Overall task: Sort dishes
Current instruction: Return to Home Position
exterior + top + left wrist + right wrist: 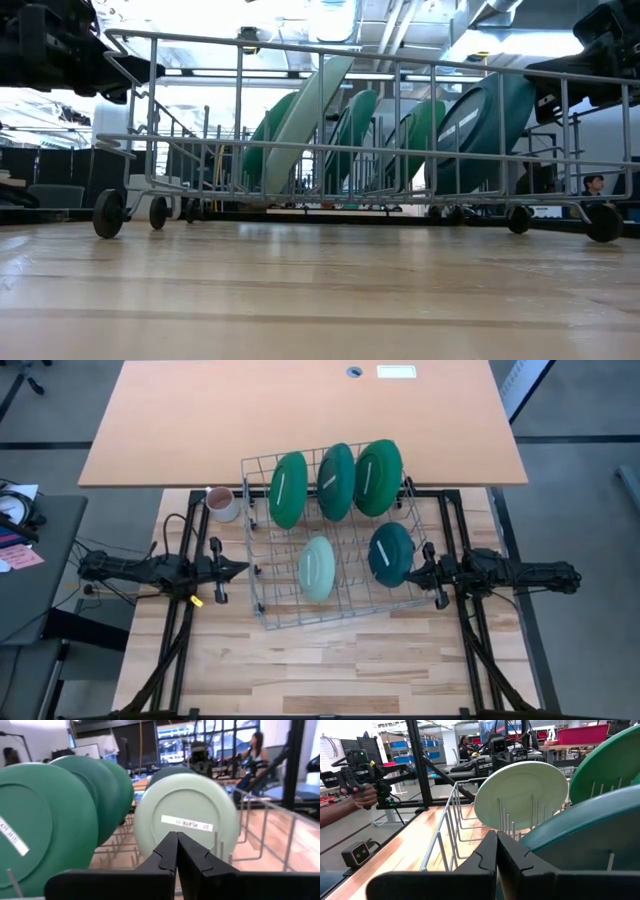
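A wire dish rack [252, 540] stands mid-table. Three large dark green plates [288, 490], [336, 482], [378, 478] stand on edge between its tines in the far row. In the near row a pale mint plate [317, 568] and a dark teal plate [390, 553] also stand on edge. My left gripper [243, 569] is shut and level at the rack's left wall, pointing at the mint plate [185, 815]. My right gripper [412, 573] is shut and level at the rack's right side, close beside the teal plate [585, 835]. Neither holds anything.
A pinkish-white mug [222, 503] stands outside the rack's far left corner. A brown desk [200, 420] lies beyond the table's far edge. Bare wood [330, 670] lies in front of the rack. A person's hand [362, 795] holding a device shows beyond the table.
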`<state>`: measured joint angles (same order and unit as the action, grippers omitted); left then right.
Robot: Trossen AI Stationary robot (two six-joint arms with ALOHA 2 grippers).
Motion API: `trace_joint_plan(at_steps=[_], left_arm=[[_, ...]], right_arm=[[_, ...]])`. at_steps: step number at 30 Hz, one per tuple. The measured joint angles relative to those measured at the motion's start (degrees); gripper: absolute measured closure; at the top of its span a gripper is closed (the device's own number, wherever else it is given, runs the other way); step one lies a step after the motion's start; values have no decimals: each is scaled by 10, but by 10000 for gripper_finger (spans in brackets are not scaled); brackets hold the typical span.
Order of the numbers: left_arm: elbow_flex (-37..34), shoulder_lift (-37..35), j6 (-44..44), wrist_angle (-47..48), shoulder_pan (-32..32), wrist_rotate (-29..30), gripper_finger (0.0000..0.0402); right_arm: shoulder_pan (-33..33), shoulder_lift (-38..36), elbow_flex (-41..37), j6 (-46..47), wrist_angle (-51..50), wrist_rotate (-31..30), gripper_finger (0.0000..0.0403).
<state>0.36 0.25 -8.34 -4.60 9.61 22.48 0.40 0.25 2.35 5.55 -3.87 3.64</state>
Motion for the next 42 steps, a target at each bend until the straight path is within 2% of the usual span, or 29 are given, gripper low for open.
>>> trace_joint_plan(at_steps=[11, 19, 27, 35, 42], left_arm=[[0, 0, -10, 0, -50, -19, 401], [0, 1, 31, 13, -113, -119, 401], [0, 8, 52, 16, -161, -146, 401], [0, 45, 79, 19, -170, -176, 402], [0, 34, 70, 25, -169, -182, 401]], right_arm=[[0, 0, 0, 0, 0, 0, 388], [0, 1, 0, 0, 0, 0, 388], [0, 1, 0, 0, 0, 0, 388], [0, 1, 0, 0, 0, 0, 388], [0, 1, 0, 0, 0, 0, 388]])
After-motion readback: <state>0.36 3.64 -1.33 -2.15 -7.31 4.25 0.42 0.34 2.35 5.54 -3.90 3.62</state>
